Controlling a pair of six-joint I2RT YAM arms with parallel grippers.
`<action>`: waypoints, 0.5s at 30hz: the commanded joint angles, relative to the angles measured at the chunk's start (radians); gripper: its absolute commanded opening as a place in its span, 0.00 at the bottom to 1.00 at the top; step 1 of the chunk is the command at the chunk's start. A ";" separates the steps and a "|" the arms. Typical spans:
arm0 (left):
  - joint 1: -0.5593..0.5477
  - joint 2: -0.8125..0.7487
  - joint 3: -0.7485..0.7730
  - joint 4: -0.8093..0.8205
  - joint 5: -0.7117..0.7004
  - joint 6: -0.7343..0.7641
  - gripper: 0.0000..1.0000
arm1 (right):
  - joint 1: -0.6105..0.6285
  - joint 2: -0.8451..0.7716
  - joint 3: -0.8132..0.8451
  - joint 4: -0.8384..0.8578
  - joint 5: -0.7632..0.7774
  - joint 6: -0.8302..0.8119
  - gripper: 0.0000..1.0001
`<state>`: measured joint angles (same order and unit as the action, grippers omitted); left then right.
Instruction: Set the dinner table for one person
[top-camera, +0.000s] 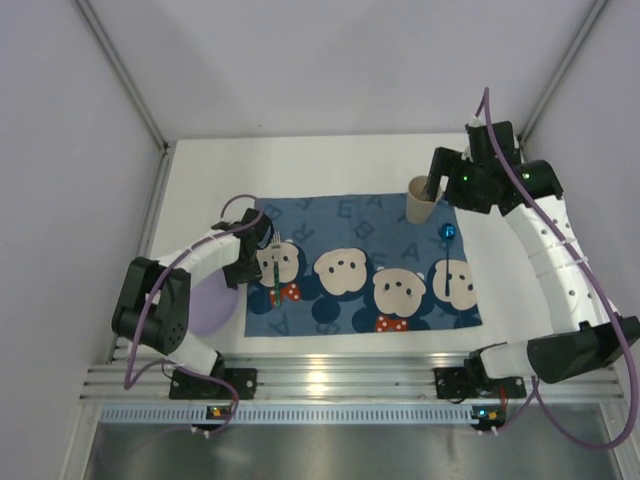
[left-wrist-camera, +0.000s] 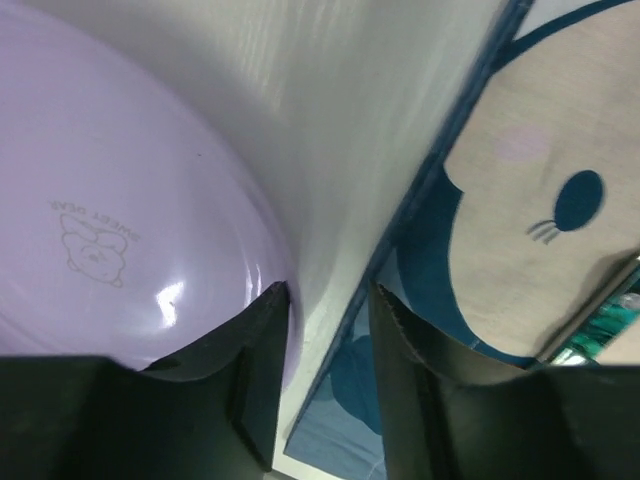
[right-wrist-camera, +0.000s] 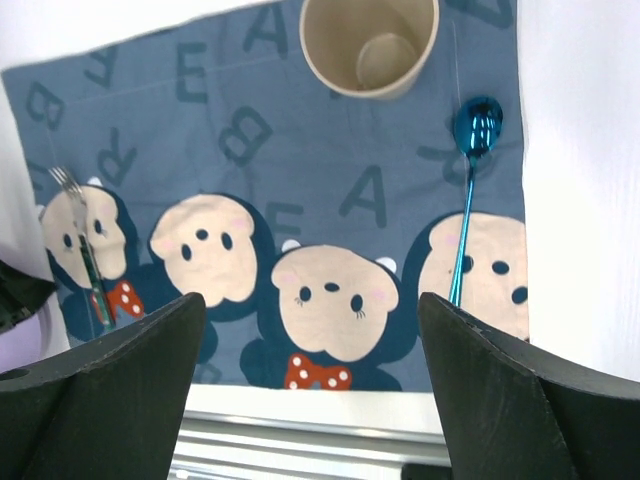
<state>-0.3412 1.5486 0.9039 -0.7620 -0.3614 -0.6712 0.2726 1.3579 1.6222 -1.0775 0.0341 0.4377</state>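
The white dinner table (top-camera: 330, 160) carries a blue mouse-print placemat (top-camera: 330, 225). On the mat lie a fork (top-camera: 277, 277) at the left and a blue spoon (top-camera: 449, 236) at the right, with a beige cup (top-camera: 420, 200) standing at the back right corner. A lilac plate (top-camera: 208, 308) rests on the table left of the mat. My left gripper (left-wrist-camera: 330, 300) hovers low between the plate (left-wrist-camera: 120, 200) and the mat's left edge. Its jaws are narrowed, and the plate's rim, table and mat show between them. My right gripper (right-wrist-camera: 312, 300) is open and empty, raised above the cup (right-wrist-camera: 370, 45) and spoon (right-wrist-camera: 470, 180).
A silver metal rail (top-camera: 330, 385) runs along the near edge with both arm bases on it. White walls close in the table on the left, back and right. The left arm covers part of the plate in the top view.
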 joint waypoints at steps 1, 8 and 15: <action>0.008 0.025 -0.028 0.072 -0.020 0.004 0.41 | -0.003 -0.023 -0.031 -0.030 0.000 -0.008 0.88; 0.070 0.013 -0.062 0.082 -0.059 0.008 0.06 | -0.003 -0.049 -0.065 -0.030 -0.007 -0.017 0.88; 0.099 -0.048 0.058 -0.054 -0.111 0.078 0.00 | -0.001 -0.066 -0.064 -0.039 -0.008 -0.016 0.87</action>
<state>-0.2470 1.5398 0.8783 -0.7452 -0.4469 -0.6270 0.2726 1.3323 1.5558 -1.1126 0.0299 0.4301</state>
